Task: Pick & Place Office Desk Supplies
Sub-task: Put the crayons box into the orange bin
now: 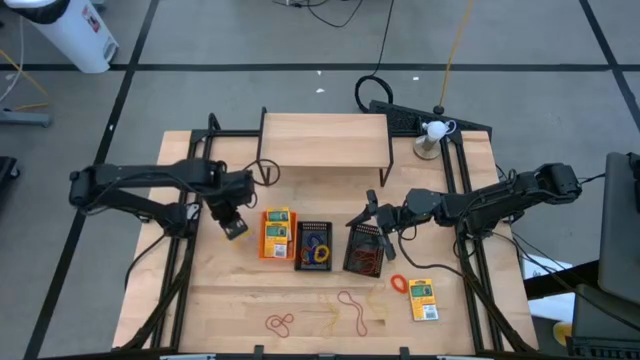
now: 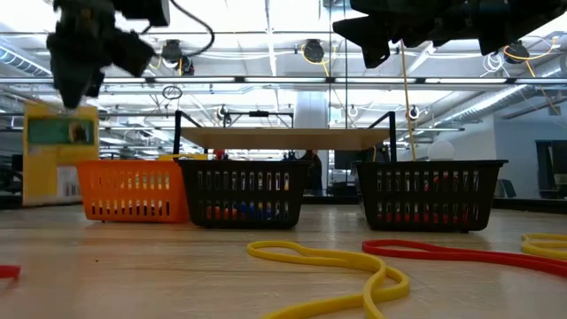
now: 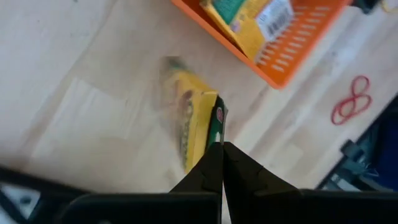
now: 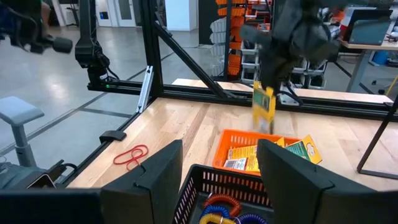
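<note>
Left gripper [image 3: 222,146] is clamped tight on the edge of a yellow-and-green pack [image 3: 194,127], which hangs off its fingertips above the bare wood. From the right wrist view the same pack [image 4: 263,109] dangles upright under it, a bit blurry, with the orange bin [image 4: 261,155] below and toward the middle of the table. In the overhead shot the pack [image 1: 235,229] is just beside the orange bin [image 1: 276,234], not over it; that bin already has a couple of packs lying inside.

Next bin along, touching the orange one, is a black bin [image 1: 313,245] with blue and yellow coiled bands in it. Farther across is the second black bin [image 1: 365,250], holding red loops, and the right gripper [image 1: 373,214] hovers well above its far end with its fingers spread apart and nothing between them.

Farther out toward the table's front edge: an orange band [image 1: 399,284], another pack [image 1: 423,299] lying flat, a tan loop [image 1: 348,300], a yellow band [image 1: 340,318] and a red loop [image 1: 279,323]. Behind both grippers stands the wooden shelf [image 1: 325,140].
</note>
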You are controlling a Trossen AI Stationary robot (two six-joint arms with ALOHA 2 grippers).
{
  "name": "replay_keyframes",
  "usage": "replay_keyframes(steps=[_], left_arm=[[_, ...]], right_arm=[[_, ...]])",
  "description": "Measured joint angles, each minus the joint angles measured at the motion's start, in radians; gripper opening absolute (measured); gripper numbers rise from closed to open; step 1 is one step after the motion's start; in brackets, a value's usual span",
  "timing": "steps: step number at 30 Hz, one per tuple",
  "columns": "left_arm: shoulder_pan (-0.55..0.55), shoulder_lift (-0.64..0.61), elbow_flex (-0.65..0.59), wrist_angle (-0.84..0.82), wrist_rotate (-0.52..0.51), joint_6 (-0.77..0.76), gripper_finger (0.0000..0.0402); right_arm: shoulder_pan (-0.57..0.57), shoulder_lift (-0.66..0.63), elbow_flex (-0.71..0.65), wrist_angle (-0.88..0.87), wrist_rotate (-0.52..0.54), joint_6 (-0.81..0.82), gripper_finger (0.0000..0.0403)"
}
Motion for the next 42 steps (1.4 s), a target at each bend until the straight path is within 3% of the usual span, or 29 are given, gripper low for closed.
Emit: replay_keyframes(steps=[7, 15, 21, 29, 42], left_arm=[[-0.066, 0.000, 0.225, -0.177, -0.084, -0.030, 0.0000], [-0.105, 0.000, 0.439, -0.146, -0.274, -0.022, 0.0000], [-0.120, 0.008, 0.446, -0.030, -0.362, 0.003, 0.0000], [-0.154, 0.130, 0.428, 0.033, -0.365, 0.091, 0.0000], [-0.156, 0.234, 0.428, 0.032, -0.365, 0.184, 0.0000]], right_arm=[[0.000, 0.000, 0.000, 0.008, 0.000, 0.000, 0.0196], [0.000, 0.000, 0.000, 0.014, 0.000, 0.000, 0.0196], [0.000, 0.000, 0.000, 0.014, 0.000, 0.000, 0.0196], [0.000, 0.000, 0.000, 0.013, 0.077, -0.001, 0.0196], [0.000, 0.000, 0.000, 0.005, 0.076, 0.000, 0.0196]])
